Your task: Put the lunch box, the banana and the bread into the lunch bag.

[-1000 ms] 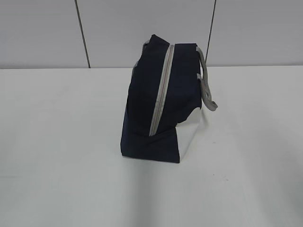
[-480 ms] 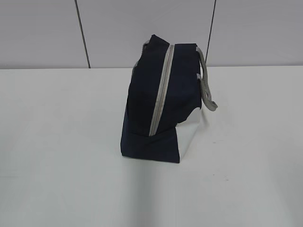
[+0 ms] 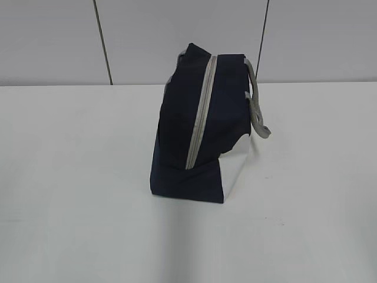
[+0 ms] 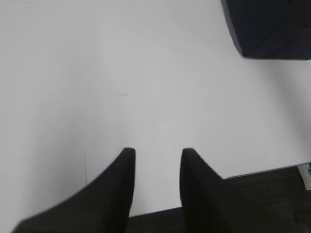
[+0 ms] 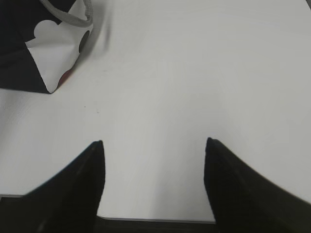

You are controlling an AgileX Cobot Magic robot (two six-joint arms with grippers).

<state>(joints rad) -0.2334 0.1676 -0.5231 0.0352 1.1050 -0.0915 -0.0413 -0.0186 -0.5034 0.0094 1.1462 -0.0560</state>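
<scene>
The navy lunch bag (image 3: 194,135) stands on the white table in the exterior view, its grey zipper (image 3: 200,115) shut and its grey handles hanging off the right side. One dark corner of the lunch bag (image 4: 269,26) shows at the upper right of the left wrist view. The lunch bag (image 5: 43,43), with its white panel and a handle, fills the upper left of the right wrist view. My left gripper (image 4: 156,151) is open with nothing between its fingers. My right gripper (image 5: 153,141) is open wider, also empty. Lunch box, banana and bread are out of view.
The white table (image 3: 70,194) spreads around the bag. Behind it rises a pale panelled wall (image 3: 53,41). Both wrist views show the table's near edge (image 5: 155,219) just below the fingers.
</scene>
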